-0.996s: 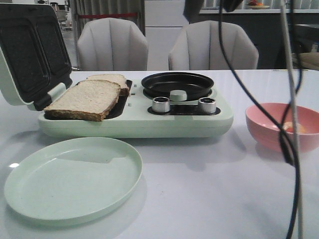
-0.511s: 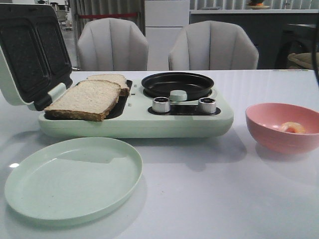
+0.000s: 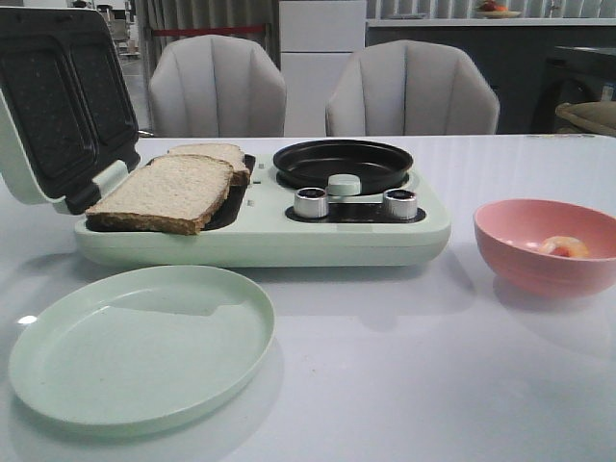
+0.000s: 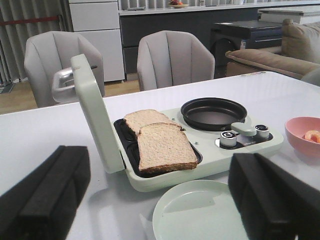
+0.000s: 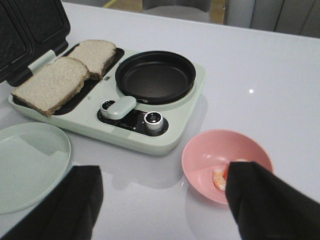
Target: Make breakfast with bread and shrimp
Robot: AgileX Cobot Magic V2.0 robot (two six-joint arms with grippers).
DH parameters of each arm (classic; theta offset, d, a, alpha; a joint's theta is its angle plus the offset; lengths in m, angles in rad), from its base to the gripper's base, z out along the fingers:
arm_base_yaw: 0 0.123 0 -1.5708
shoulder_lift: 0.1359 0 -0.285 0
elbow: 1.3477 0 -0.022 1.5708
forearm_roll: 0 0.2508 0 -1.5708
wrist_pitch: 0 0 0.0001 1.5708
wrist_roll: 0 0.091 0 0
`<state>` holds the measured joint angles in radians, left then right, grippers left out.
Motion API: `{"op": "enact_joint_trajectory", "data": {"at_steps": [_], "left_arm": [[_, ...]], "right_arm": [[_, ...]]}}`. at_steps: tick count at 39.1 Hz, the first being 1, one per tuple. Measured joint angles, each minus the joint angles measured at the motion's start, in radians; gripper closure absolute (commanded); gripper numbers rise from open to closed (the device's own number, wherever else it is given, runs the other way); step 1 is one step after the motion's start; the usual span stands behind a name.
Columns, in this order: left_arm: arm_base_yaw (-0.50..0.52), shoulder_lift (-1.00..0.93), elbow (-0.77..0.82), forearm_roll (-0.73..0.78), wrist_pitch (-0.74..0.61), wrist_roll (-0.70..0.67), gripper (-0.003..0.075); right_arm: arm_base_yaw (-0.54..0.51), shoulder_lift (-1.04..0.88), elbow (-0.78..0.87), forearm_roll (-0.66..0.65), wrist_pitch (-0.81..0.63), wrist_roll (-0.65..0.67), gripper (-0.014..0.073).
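Two slices of bread lie overlapping in the open sandwich maker's left tray, the near slice point(image 3: 164, 192) partly over the far one point(image 3: 214, 154); they also show in the left wrist view point(image 4: 162, 147) and the right wrist view point(image 5: 50, 82). The shrimp point(image 3: 564, 247) lies in a pink bowl point(image 3: 510, 241) at the right, and in the right wrist view point(image 5: 219, 178) one finger partly hides it. My left gripper point(image 4: 157, 157) is open and empty, above the table in front of the bread. My right gripper point(image 5: 162, 170) is open and empty, its one finger point(image 5: 270, 205) over the bowl. Neither gripper shows in the front view.
The pale green sandwich maker point(image 3: 260, 241) has its lid point(image 3: 58, 106) raised at the left, a round black pan point(image 3: 343, 164) and two knobs. A pale green plate point(image 3: 140, 346) lies in front of it. Two grey chairs stand behind the table.
The dark cables and arm part that hung across the right of the front view one second ago have left it. The bread, bowl and plate have not moved.
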<state>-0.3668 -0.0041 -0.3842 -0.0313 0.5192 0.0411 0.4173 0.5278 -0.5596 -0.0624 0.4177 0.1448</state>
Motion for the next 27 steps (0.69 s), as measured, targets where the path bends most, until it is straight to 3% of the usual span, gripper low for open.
{"op": "enact_joint_trajectory", "data": {"at_steps": [13, 27], "left_arm": [[0.000, 0.000, 0.000, 0.000, -0.002, 0.000, 0.0102], [0.000, 0.000, 0.000, -0.044, -0.002, 0.000, 0.0102]], "right_arm": [[0.000, -0.423, 0.267, 0.026, -0.111, 0.002, -0.0011], [0.000, -0.491, 0.381, 0.026, -0.128, 0.002, -0.0011]]}}
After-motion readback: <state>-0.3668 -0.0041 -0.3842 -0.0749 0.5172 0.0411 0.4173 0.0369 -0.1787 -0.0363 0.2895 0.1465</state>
